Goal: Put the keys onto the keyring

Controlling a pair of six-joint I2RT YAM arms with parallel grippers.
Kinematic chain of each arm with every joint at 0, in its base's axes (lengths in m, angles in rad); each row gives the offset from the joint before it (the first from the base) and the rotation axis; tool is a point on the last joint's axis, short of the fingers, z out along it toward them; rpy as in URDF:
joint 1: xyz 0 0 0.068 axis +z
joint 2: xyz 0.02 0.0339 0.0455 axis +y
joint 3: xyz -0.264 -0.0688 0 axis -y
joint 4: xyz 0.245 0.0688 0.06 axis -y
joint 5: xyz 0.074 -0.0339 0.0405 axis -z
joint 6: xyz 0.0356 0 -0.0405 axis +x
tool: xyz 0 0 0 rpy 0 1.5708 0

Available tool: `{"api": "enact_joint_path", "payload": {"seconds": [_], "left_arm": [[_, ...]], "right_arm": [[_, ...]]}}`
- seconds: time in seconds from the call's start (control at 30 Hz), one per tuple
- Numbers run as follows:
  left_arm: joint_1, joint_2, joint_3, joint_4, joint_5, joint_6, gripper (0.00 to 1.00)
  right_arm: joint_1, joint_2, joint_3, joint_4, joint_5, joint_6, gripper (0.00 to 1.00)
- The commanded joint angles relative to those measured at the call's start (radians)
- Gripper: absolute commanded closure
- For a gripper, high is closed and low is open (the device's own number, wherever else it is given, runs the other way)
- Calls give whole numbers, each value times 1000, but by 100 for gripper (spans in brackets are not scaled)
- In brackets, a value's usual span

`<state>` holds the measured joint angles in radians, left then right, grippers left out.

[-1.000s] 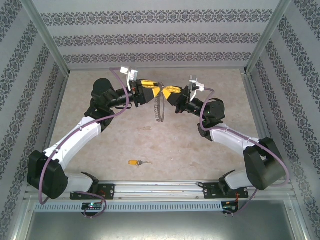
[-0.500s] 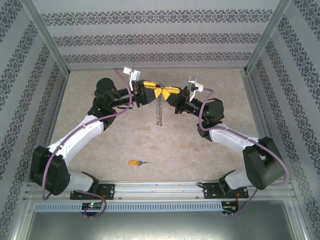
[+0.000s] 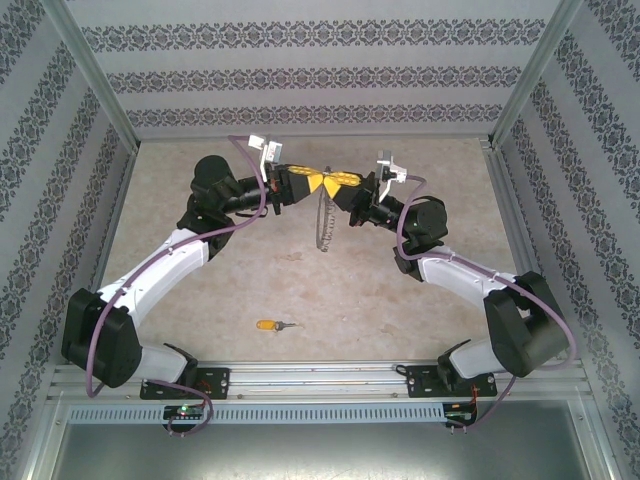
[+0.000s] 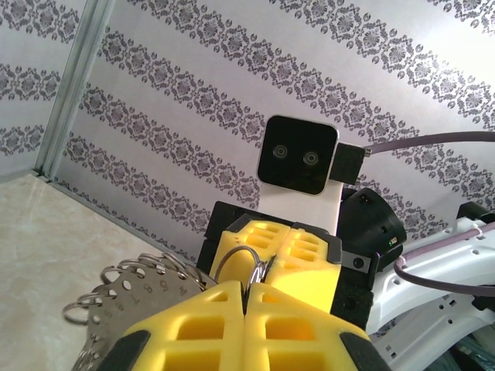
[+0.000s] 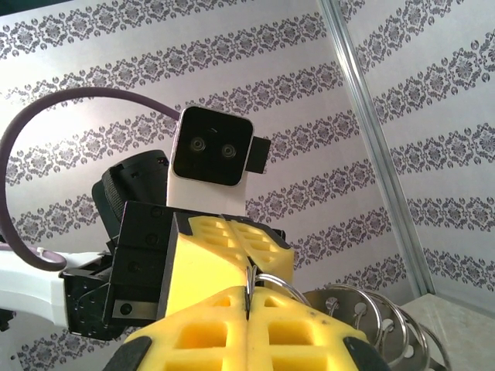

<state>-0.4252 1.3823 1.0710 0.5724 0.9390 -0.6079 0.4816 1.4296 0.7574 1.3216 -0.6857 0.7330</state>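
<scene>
The keyring (image 3: 320, 222), a thin grey hoop with small rings along its rim, hangs in the air at the back middle of the table. My left gripper (image 3: 313, 183) and right gripper (image 3: 330, 182) meet tip to tip above it, and both are shut on its top wire. In the left wrist view my left gripper (image 4: 246, 300) pinches the wire loop (image 4: 232, 259), and the keyring's numbered plate (image 4: 128, 301) sits at lower left. In the right wrist view my right gripper (image 5: 247, 297) clamps the same wire, with the keyring's small rings (image 5: 371, 313) to the right. The key (image 3: 272, 325), orange-headed, lies on the table near the front.
Patterned walls and metal posts (image 3: 100, 90) close in the table (image 3: 200, 300) on three sides. The arm bases stand on a rail (image 3: 320, 380) along the near edge. Open tabletop lies between the key and the hanging ring.
My left gripper's jaws have closed onto the keyring wire. The hanging hoop has turned slightly, now showing more of its round face. The right arm and the key stayed put.
</scene>
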Motion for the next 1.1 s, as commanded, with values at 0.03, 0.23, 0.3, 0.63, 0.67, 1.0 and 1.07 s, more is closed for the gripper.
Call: {"api": "enact_joint_path", "payload": {"seconds": [0.03, 0.23, 0.3, 0.63, 0.67, 1.0, 1.07], "left_arm": [[-11, -12, 19, -17, 29, 64, 100], [-12, -42, 35, -120, 18, 187, 100], [-11, -49, 30, -128, 13, 223, 100], [-51, -99, 9, -232, -60, 516, 100], [-59, -103, 10, -254, -71, 556, 100], [-104, -122, 25, -361, -117, 735, 100], [-109, -128, 11, -343, -123, 743, 100]], "right_arm": [[-46, -28, 2, 63, 27, 47, 65], [-208, -153, -103, 30, 65, 189, 46], [-240, -188, -128, -2, 64, 207, 46], [-243, -168, -162, -29, -14, 244, 46], [-235, -160, -161, -26, -25, 239, 46], [-176, -147, -167, -44, -84, 191, 47], [-172, -150, -178, -45, -81, 189, 47]]}}
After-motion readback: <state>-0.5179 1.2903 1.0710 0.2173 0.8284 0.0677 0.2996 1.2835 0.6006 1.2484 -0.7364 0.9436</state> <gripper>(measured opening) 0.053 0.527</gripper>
